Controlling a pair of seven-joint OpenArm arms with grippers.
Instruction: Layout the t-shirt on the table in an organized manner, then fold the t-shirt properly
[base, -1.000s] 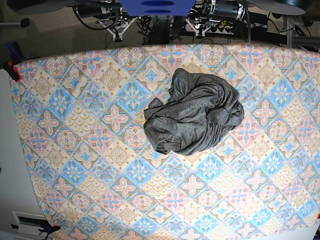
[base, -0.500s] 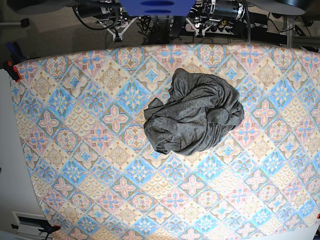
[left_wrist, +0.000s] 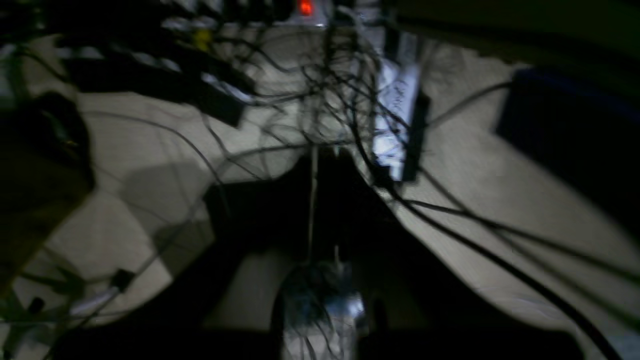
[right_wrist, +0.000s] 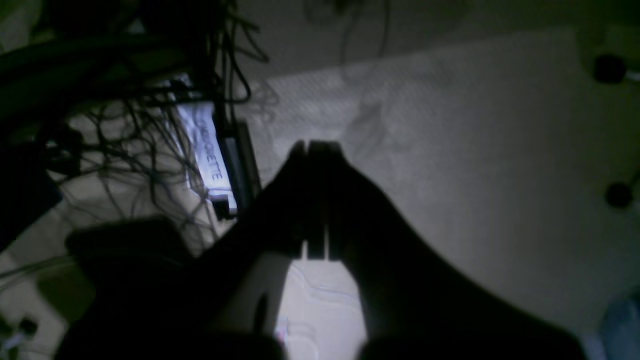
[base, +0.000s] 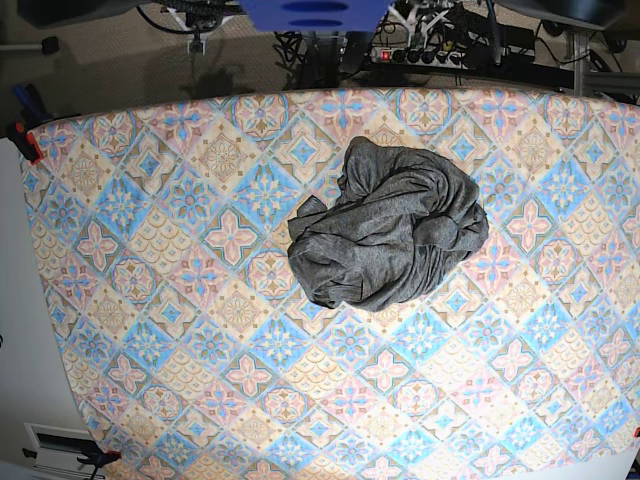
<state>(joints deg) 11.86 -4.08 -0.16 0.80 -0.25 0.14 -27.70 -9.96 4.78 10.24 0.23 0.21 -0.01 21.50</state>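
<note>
The t-shirt (base: 385, 225) lies crumpled in a rounded heap on the table (base: 150, 300), slightly toward the far edge and right of centre in the base view. No part of it is spread flat; folds and ridges run across the whole heap.

Neither gripper is near the t-shirt. In the base view both arms sit past the far table edge, almost wholly out of frame. The t-shirt lies well apart from both, with bare patterned cloth between.

The right gripper (right_wrist: 314, 146) is clenched: its two dark fingers meet at the tips, with nothing between them. Pale floor and a tangle of cables (right_wrist: 150, 125) lie beyond it.

The left gripper (left_wrist: 320, 165) appears as a dark, blurred shape. Its fingers stand pressed together and hold nothing. Cables (left_wrist: 350, 100) and floor lie beyond it.

Change from the earlier base frames: the arm hardware visible along the far edge has withdrawn upward, leaving little in view. The t-shirt's position and shape are unchanged.
</note>
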